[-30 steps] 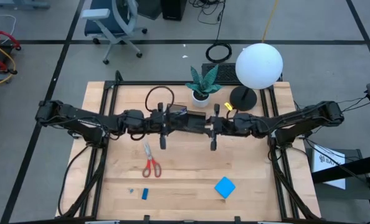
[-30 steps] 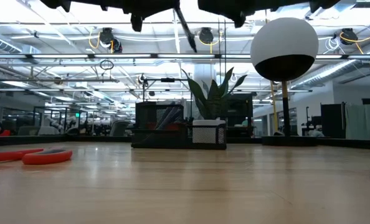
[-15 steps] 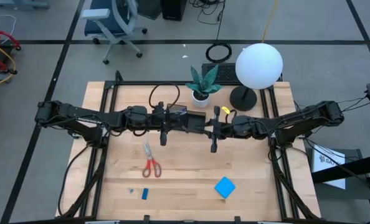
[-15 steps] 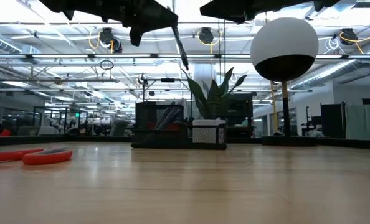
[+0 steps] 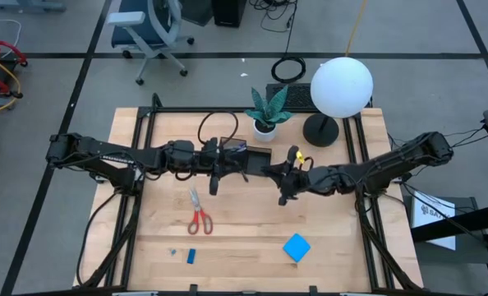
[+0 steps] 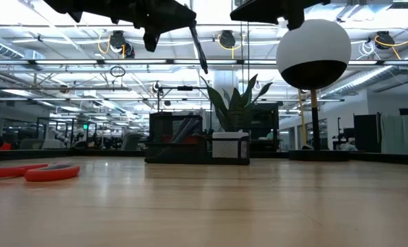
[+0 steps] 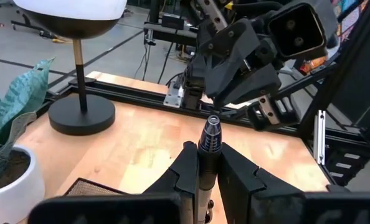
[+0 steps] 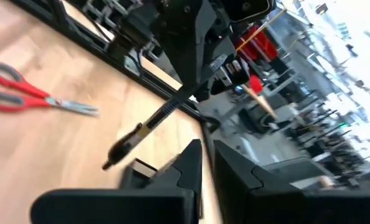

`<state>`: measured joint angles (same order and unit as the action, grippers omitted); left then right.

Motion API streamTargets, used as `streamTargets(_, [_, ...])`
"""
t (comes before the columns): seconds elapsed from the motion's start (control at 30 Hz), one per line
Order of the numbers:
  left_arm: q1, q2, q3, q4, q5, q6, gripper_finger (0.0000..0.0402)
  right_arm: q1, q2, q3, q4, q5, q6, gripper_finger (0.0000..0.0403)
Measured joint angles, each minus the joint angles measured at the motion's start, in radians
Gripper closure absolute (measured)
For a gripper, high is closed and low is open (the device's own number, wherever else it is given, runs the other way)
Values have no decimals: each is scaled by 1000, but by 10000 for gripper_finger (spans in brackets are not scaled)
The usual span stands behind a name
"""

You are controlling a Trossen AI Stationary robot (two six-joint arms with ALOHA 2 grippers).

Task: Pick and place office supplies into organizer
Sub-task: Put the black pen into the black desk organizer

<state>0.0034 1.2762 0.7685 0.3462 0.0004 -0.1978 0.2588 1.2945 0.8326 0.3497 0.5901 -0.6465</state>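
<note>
Black pen (image 7: 208, 144) sat clamped in the left pincer (image 7: 205, 163) above the organizer (image 5: 255, 156); next, probably passing it to the right pincer. Right pincer (image 8: 205, 163) was nearly closed, empty.

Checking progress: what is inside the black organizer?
In the low view the organizer shows slanted slim pens behind its mesh. How many, and the other compartments, cannot be seen.

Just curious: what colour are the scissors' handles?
Red; the scissors show best in the high view.
</note>
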Motion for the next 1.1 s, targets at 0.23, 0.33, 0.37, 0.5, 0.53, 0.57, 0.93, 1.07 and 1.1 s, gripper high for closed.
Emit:
streamTargets(0.23, [-18,0,0,4,1,0,361,49,11,-1,2,136,-122,374])
streamTargets(0.33, [-25,0,0,14,3,-6,361,64,16,-2,0,182,-162,375])
streamTargets(0.37, [-26,0,1,19,3,-10,361,67,16,-2,1,195,-170,376])
streamTargets(0.5, [-29,0,1,21,3,-15,361,77,15,-2,0,200,-198,375])
streamTargets(0.53, [-28,0,1,21,3,-15,361,77,16,-2,-2,202,-206,375])
streamTargets(0.57, [-28,0,1,21,3,-15,361,78,16,-2,-1,212,-212,376])
streamTargets(0.93, [-28,1,1,14,3,-33,361,77,113,-2,21,283,-413,372])
streamTargets(1.07, [-31,1,1,13,25,-34,361,77,170,-1,125,341,-553,375])
streamTargets(1.1, [-33,1,1,13,28,-34,361,77,187,-1,145,358,-592,375])
